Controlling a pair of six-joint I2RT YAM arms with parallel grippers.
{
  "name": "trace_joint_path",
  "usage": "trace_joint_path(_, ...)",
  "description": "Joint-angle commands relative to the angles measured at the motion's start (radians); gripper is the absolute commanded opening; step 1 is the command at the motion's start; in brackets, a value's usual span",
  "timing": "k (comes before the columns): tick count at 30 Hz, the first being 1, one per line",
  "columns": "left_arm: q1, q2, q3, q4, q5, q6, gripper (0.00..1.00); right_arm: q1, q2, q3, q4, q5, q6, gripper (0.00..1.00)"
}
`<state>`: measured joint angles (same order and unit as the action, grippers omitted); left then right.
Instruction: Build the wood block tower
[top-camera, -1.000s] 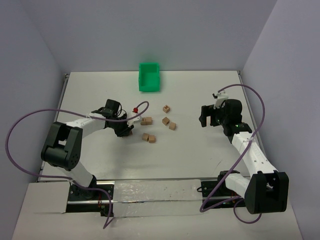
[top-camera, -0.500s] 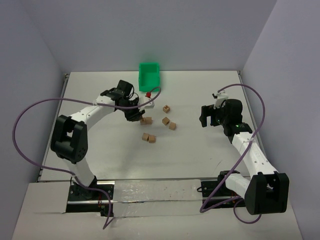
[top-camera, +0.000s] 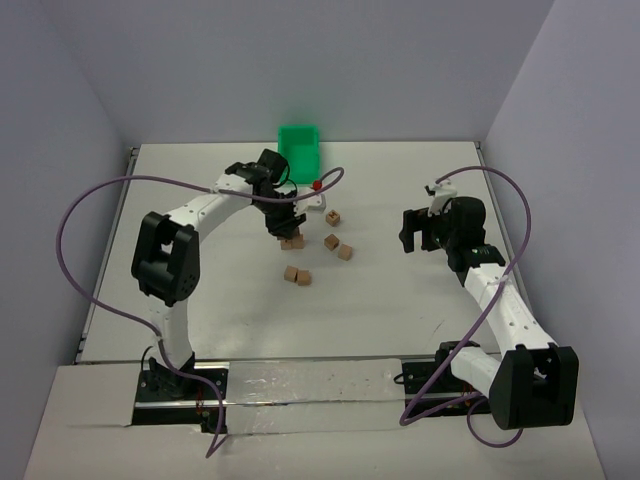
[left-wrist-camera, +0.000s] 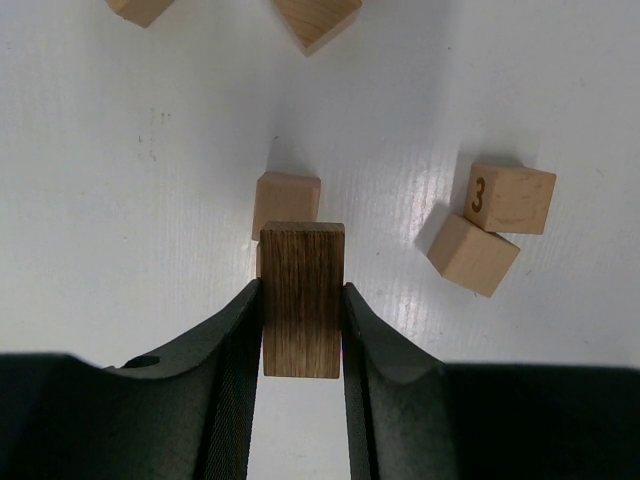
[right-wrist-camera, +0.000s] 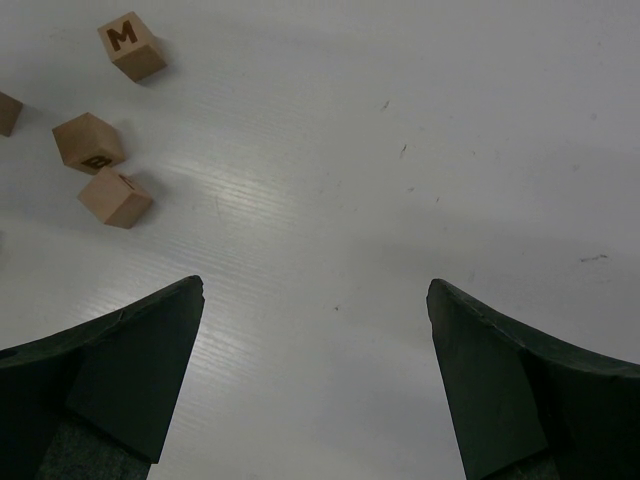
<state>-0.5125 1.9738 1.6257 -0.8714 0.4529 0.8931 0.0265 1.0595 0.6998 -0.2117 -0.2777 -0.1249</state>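
My left gripper (top-camera: 281, 224) is shut on a wood block (left-wrist-camera: 302, 262) whose facing side looks dark, and holds it above a tan cube (left-wrist-camera: 287, 202) on the table. That cube belongs to a pair (top-camera: 293, 243) in the top view. Other loose cubes lie nearby: one marked 3 (left-wrist-camera: 510, 197) touching a plain one (left-wrist-camera: 472, 255), and another pair (top-camera: 297, 275) farther right. My right gripper (right-wrist-camera: 315, 295) is open and empty, hovering at the right (top-camera: 412, 232). It sees a cube marked M (right-wrist-camera: 132, 45) and three more (right-wrist-camera: 102, 168). No stacked tower shows.
A green plastic bin (top-camera: 299, 152) stands at the back centre, just behind my left arm. A small red-and-white part (top-camera: 317, 190) sits by the left wrist cable. Purple cables loop beside both arms. Walls close in the table on the left, right and back.
My left arm has swung from the left side toward the back and right, carrying the block, and now hovers over the pair of cubes. The right arm has not moved.
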Motion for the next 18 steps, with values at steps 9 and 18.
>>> trace_joint_path(9, -0.003, 0.079, 0.106, -0.061, 0.069, 0.038, 0.07, 0.007, -0.023, 0.047, 0.017, 0.015, 0.008, 1.0)
trace_joint_path(18, 0.0, 0.107, 0.111, -0.046, 0.058, 0.041, 0.11, 0.007, -0.018, 0.049, 0.017, 0.015, 0.007, 1.0)
